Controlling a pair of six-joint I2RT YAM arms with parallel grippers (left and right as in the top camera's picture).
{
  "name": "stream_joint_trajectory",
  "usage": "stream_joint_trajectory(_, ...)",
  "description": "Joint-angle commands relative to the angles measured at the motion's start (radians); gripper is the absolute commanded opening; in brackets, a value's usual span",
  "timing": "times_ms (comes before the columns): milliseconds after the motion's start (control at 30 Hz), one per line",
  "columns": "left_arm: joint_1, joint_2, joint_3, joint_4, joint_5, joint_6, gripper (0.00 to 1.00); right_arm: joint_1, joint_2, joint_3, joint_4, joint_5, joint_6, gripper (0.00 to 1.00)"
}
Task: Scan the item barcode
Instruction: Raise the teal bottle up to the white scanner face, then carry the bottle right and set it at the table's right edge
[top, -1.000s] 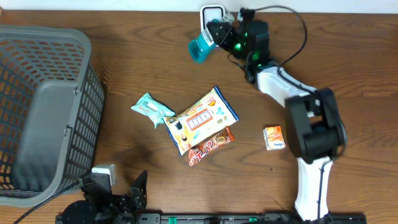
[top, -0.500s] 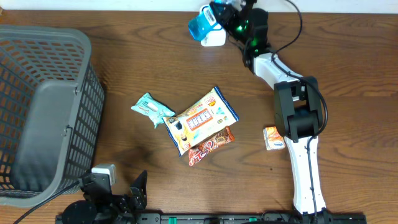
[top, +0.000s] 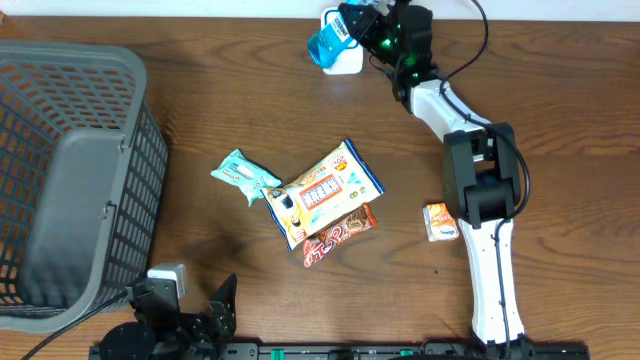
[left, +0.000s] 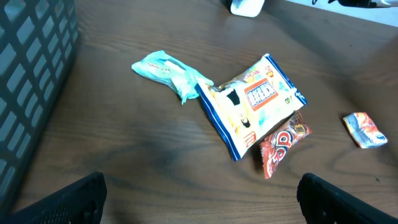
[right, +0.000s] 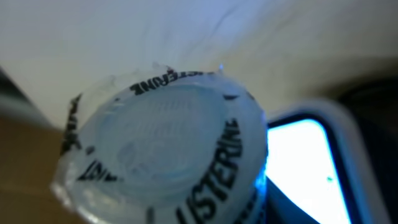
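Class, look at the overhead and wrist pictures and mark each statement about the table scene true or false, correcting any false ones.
1. The right tool holds a blue bottle by the white scanner. True.
2. The snack packets lie inside the basket. False: they lie on the table, to the right of the basket.
3. The left tool is open and holds nothing. True.
4. The small orange packet rests on top of the snack packets. False: it lies alone on the table, apart from them, beside the right arm.
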Motion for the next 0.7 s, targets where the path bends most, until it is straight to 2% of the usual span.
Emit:
stream_joint_trajectory(0, 0.004, 0.000, 0.003, 0.001, 0.012, 0.002, 0.98, -0.025, -0.215, 0.025, -0.082, -0.167, -0.072, 0.01)
stream_joint_trajectory(33, 0.004, 0.000, 0.003, 0.001, 0.012, 0.002, 0.98, -0.035, -0.256, 0.025, -0.158, -0.171, -0.089, 0.01)
stream_joint_trajectory(133, 0.004, 0.000, 0.003, 0.001, 0.012, 0.002, 0.98, -0.074, -0.389, 0.025, -0.481, -0.088, -0.274, 0.01)
stream_joint_trajectory(267, 0.004, 0.000, 0.003, 0.001, 0.012, 0.002, 0.98, -0.129, -0.546, 0.025, -0.920, 0.311, -0.484, 0.01)
stream_joint_trajectory(400, 0.004, 0.000, 0.003, 0.001, 0.013, 0.002, 0.98, -0.189, -0.620, 0.024, -1.215, 0.835, -0.557, 0.01)
stream_joint_trajectory(567, 0.004, 0.000, 0.003, 0.001, 0.013, 0.002, 0.98, -0.288, -0.577, -0.007, -1.353, 1.278, -0.559, 0.01)
stream_joint_trajectory(667, 0.004, 0.000, 0.003, 0.001, 0.012, 0.002, 0.98, -0.365, -0.518, -0.048, -1.324, 1.330, -0.509, 0.01)
